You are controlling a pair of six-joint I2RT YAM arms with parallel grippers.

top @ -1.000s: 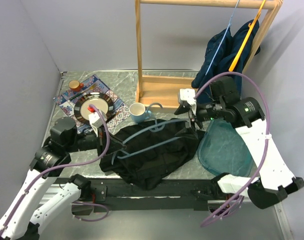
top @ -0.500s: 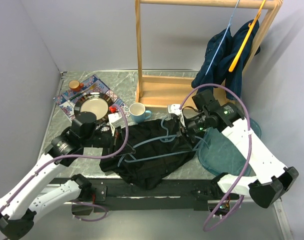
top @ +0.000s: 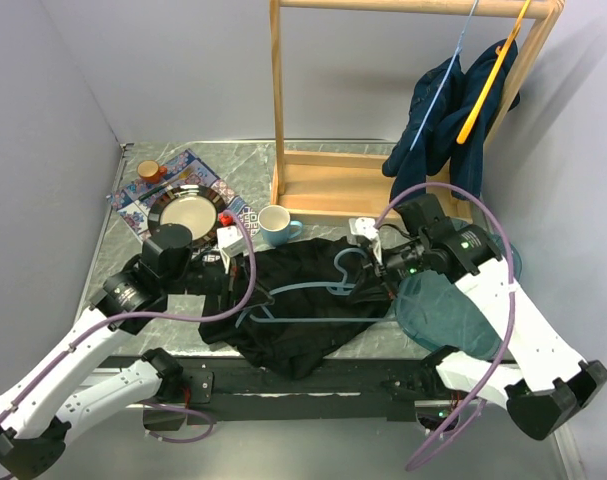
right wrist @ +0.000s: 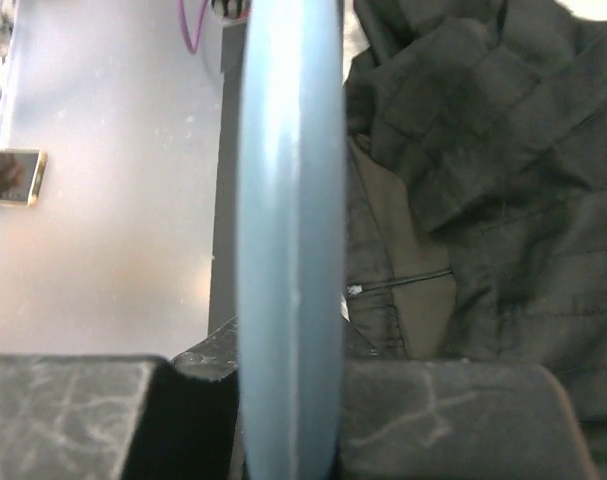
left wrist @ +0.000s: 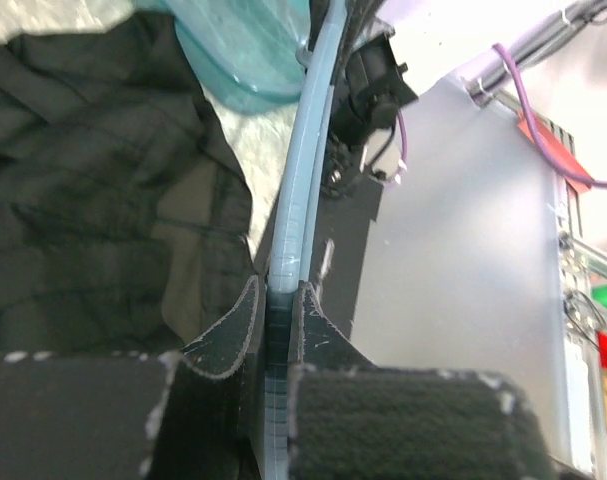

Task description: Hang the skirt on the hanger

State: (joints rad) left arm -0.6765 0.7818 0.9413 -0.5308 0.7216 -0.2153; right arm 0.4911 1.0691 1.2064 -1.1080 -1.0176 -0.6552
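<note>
Limply crumpled skirt (top: pixel 293 345), slim plastic hanger (left wrist: pixel 298 200)

arms (top: pixel 53 375): are showing white links, black joints
cables (top: pixel 251 265): are running purple along both
left gripper (left wrist: pixel 278 295): is showing black fingers

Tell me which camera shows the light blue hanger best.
The top external view. It shows the whole hanger, hook included, held above the black skirt, with the left tool and right tool at its ends. Each wrist view shows only a short stretch of its bar, clamped in that tool.
</note>
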